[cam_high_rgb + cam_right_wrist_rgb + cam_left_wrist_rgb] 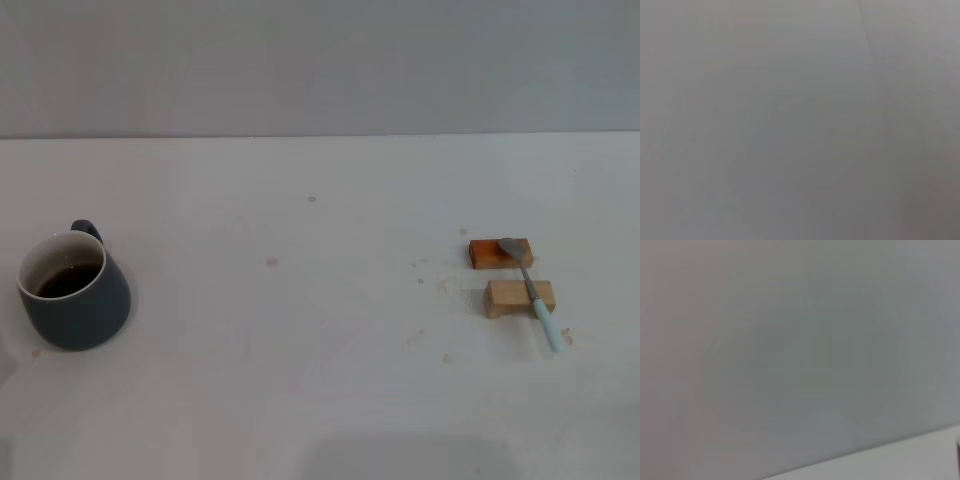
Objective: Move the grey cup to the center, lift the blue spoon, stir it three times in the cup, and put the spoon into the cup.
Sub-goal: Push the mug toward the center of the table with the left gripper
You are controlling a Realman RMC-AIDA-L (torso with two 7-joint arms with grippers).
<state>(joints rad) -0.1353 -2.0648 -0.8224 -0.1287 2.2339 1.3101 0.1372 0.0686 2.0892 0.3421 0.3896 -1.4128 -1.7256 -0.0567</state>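
Plainly, we see one grey cup standing upright at the far left of the white table, its loop handle turned toward the back wall and something dark, perhaps liquid, showing inside its white interior. Well apart from it, on the right side, one blue spoon lies bridged across two wooden blocks: its grey metal bowl rests on the darker, reddish block farther back, its thin neck crosses the paler block nearer us, and its light-blue handle runs past that block out over the tabletop.

Neither of our grippers shows in the head view, so we cannot place cup or spoon relative to either one, nor can we tell whether their fingers are spread or closed. Our two wrist views show only plain grey surface; in the left wrist view a paler band crosses one corner, possibly the table's edge, though it is too blurred to say.
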